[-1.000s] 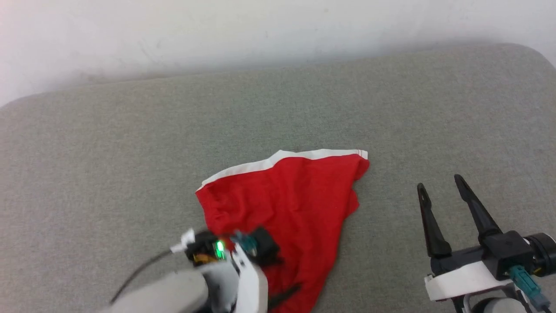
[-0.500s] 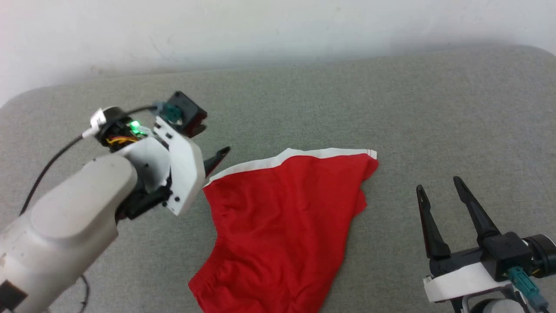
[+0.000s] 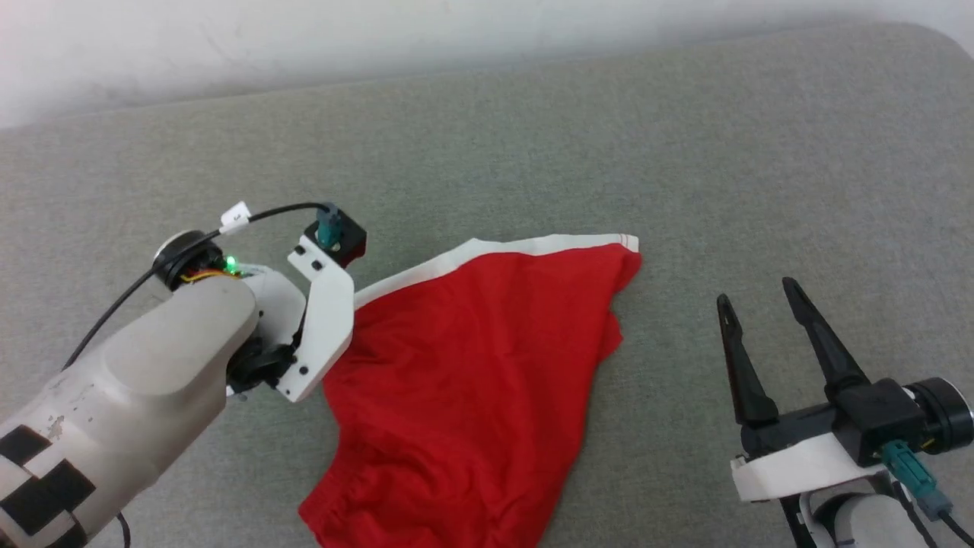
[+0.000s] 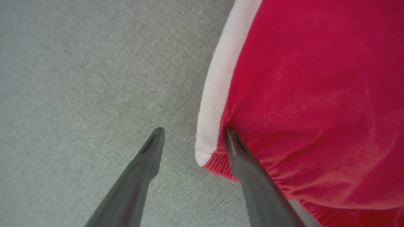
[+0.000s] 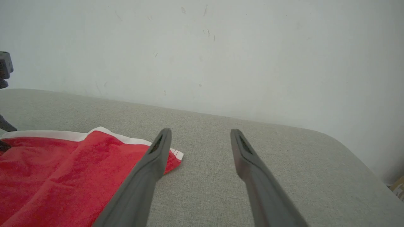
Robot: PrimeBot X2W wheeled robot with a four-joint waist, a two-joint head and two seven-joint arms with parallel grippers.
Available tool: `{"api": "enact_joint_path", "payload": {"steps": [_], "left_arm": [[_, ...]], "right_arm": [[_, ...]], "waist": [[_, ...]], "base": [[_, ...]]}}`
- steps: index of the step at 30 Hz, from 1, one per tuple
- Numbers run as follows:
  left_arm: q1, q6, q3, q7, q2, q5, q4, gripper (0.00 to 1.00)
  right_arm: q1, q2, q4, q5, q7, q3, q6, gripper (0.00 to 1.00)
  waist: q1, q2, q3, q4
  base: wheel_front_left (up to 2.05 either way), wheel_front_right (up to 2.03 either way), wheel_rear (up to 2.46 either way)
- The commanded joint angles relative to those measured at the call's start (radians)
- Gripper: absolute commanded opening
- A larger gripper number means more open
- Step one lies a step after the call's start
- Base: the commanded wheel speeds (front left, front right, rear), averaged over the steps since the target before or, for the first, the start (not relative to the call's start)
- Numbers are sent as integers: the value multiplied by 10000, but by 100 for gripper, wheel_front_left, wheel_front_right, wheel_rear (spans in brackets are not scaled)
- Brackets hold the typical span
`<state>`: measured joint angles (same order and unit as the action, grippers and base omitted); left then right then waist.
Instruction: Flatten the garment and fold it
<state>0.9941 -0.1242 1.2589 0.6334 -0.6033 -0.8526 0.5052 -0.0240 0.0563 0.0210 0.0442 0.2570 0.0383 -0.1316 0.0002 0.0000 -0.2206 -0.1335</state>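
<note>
The garment (image 3: 472,380), red shorts with a white band (image 3: 494,251) along the far edge, lies rumpled on the grey padded surface (image 3: 533,152). My left arm (image 3: 190,342) reaches down at the shorts' far-left corner. In the left wrist view my left gripper (image 4: 193,131) is open and straddles that corner: one finger (image 4: 139,173) is over bare surface, the other over red cloth beside the white band (image 4: 217,94). My right gripper (image 3: 757,301) is open and holds nothing, to the right of the shorts. In the right wrist view it (image 5: 201,132) points at the wall, the garment (image 5: 63,176) at lower left.
A pale wall (image 3: 380,30) runs behind the surface's far edge. The surface's rounded right corner (image 5: 344,148) drops off near the wall. Bare grey surface lies to the right and beyond the shorts.
My left arm went from the shorts' near edge to the far-left corner, then lowered onto it. The near-left part of the shorts now lies spread out. The camera shifted slightly.
</note>
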Motion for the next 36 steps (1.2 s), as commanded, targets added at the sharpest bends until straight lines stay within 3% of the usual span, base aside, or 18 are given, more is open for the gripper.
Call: {"api": "enact_joint_path", "payload": {"steps": [1, 4, 5, 6, 12, 17, 20, 29, 33, 36], "left_arm": [[-121, -62, 79, 120, 48, -99, 140, 100], [-419, -63, 168, 574, 121, -316, 217, 100], [-479, -63, 186, 728, 106, -274, 127, 41], [-527, -63, 196, 822, 86, -244, 9, 0], [-308, -64, 208, -451, -108, -507, -431, 0], [-41, -64, 210, -1376, -207, -697, -632, 0], [122, -64, 211, -1616, -252, -679, -740, 0], [579, -65, 212, -2131, 86, -409, -906, 0], [845, -65, 212, -2292, 292, -255, -917, 0], [1048, -65, 212, -2399, 440, -165, -912, 0]], "right_arm": [[-160, -35, -36, 26, 47, 17, 9, 100], [-228, -37, -94, 44, 47, -6, 9, 100], [-262, -9, -110, 67, 47, -11, 9, 100], [-307, 57, -120, 99, 47, 1, 9, 100], [-1128, 992, -122, 166, 47, 89, 9, 100], [-2613, 2466, -967, -417, -265, 912, 9, 100], [-3789, 3620, -1596, -1425, -1613, 2290, 9, 100], [-7643, 6595, -2066, -5861, -7075, 7672, 9, 100], [-9125, 7014, -2441, -7399, -8866, 9351, 9, 100], [-9890, 6934, -2893, -8187, -9354, 10088, 9, 100]], "waist": [[-2, 0, -215, -218], [-2, 0, -255, -259], [-2, 0, -246, -247], [-2, 0, -224, -215], [-2, 0, -6, 128], [-2, 0, 73, 494], [-2, 0, 2, 747], [-2, 0, -535, 1484], [-2, 0, -916, 1799], [-2, 0, -1219, 2007]], "base": [[0, 0, 0], [0, 0, 0], [0, 0, 0], [0, 0, 0], [0, 0, 0], [0, 0, 0], [0, 0, 0], [0, 0, 0], [0, 0, 0], [0, 0, 0]]}}
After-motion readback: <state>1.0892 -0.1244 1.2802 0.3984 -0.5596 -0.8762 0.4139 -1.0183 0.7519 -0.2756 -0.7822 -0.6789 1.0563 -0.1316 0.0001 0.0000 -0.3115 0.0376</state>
